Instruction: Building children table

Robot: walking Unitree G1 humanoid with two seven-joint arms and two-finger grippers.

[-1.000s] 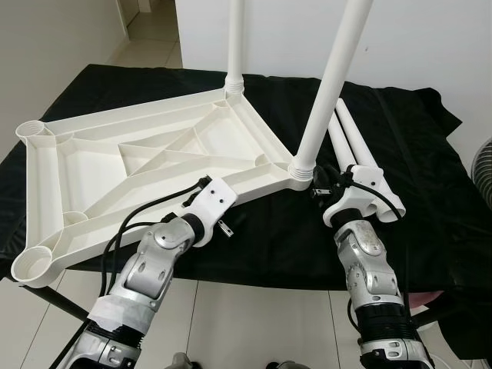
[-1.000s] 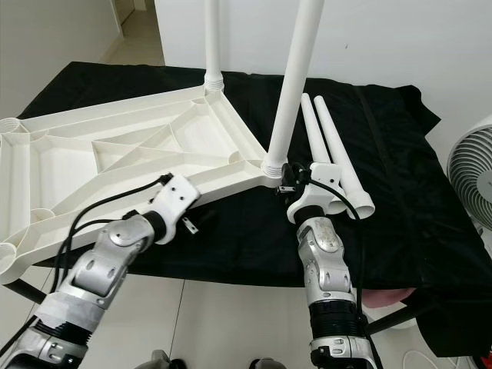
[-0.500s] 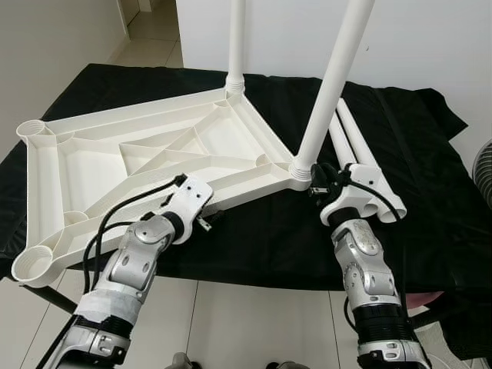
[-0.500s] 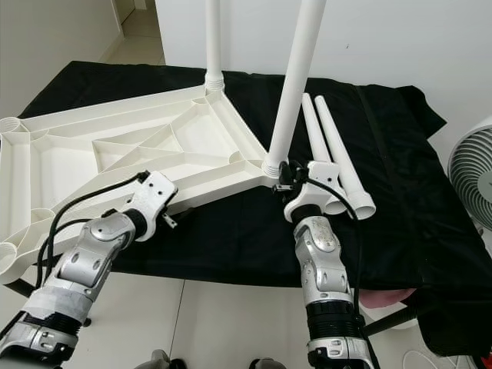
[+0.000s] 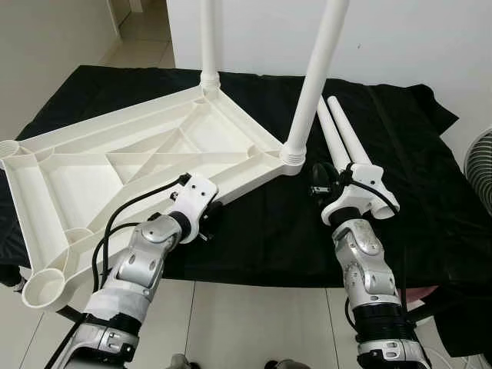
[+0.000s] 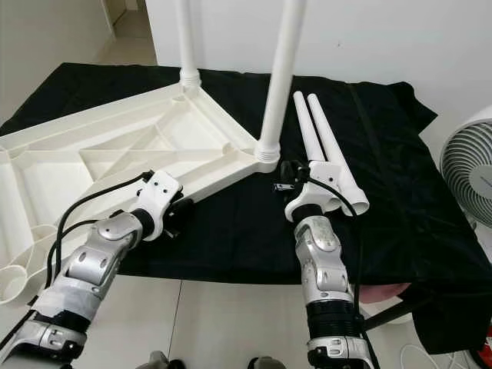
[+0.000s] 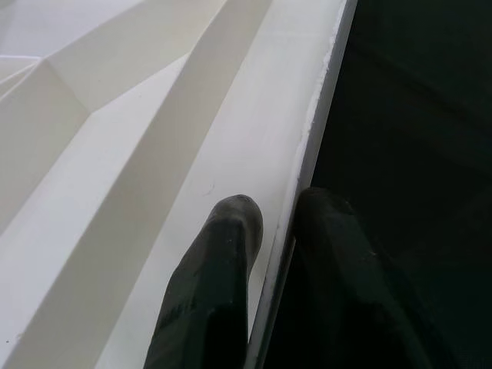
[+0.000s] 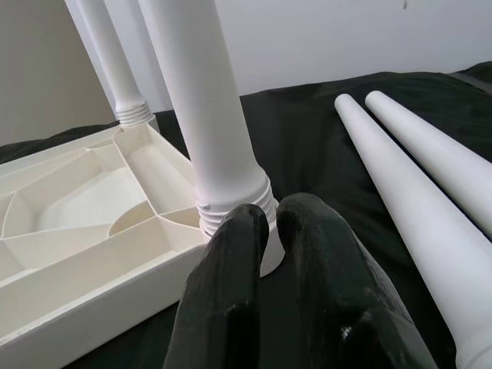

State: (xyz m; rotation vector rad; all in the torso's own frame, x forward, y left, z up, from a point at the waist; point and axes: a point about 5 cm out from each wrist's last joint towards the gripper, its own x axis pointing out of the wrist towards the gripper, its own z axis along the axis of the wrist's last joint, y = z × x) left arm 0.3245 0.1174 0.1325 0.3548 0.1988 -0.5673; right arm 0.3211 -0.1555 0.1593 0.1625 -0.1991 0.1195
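You see a smooth matt white plastic tabletop (image 5: 138, 165) and legs (image 5: 350, 150) on matt black cloth (image 5: 430, 177).

I get bright, even daylight in the head views, sharp with soft shadows and no glare. My left wrist view is half dark over the black cloth (image 7: 415, 115), its fingers (image 7: 215, 292) close and blurred.

arms: silver, jointed | wrists: white housings (black cables) | fingers (image 7: 207, 292): black
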